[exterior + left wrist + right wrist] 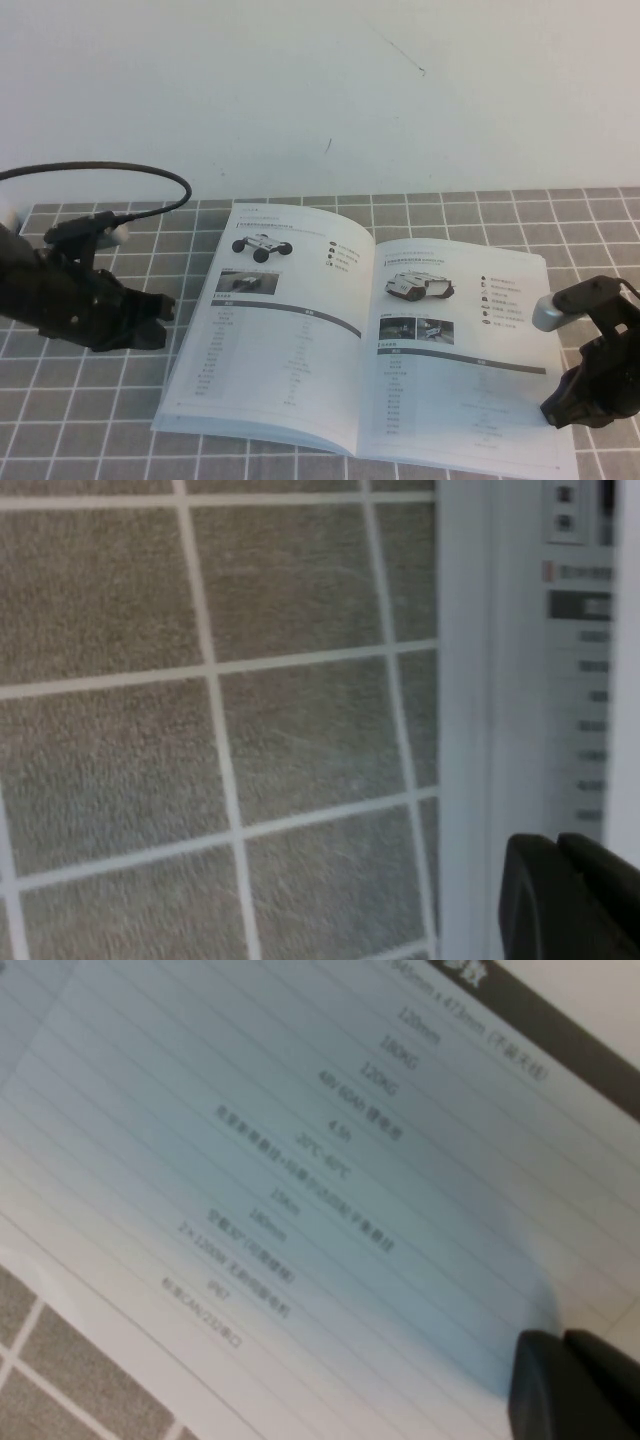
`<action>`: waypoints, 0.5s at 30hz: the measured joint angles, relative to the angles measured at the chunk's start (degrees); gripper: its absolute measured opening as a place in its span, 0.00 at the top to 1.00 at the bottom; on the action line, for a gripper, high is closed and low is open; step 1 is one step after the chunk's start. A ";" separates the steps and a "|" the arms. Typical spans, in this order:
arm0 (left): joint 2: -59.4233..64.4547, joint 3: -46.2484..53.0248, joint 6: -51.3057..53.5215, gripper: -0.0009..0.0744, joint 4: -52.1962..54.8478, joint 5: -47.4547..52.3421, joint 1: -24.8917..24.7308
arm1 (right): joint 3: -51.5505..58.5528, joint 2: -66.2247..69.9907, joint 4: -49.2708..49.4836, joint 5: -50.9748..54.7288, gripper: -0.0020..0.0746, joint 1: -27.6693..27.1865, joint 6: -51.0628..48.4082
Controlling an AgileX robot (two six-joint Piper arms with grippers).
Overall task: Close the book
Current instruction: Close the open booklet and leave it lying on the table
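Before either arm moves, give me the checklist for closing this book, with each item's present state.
1. Book lies open and flat on the mat: ok.
2. Left hand close beside the left page's outer edge: ok.
3. Right hand over the right page's outer edge: ok.
4. Both hands shut, holding nothing: ok.
5. A fingertip under either page edge, ready to lift: cannot tell.
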 joint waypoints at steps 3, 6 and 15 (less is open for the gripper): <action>3.83 -2.04 -0.84 0.99 0.05 -0.25 0.00 | -0.07 0.00 0.00 0.00 0.98 0.00 0.00; 7.02 -3.98 -0.96 0.99 0.34 -0.38 0.00 | -0.14 0.00 0.00 -0.14 0.98 0.00 0.00; 11.24 -6.78 -1.49 0.99 2.23 0.29 0.00 | -0.14 0.00 -0.12 -0.14 0.98 0.00 0.00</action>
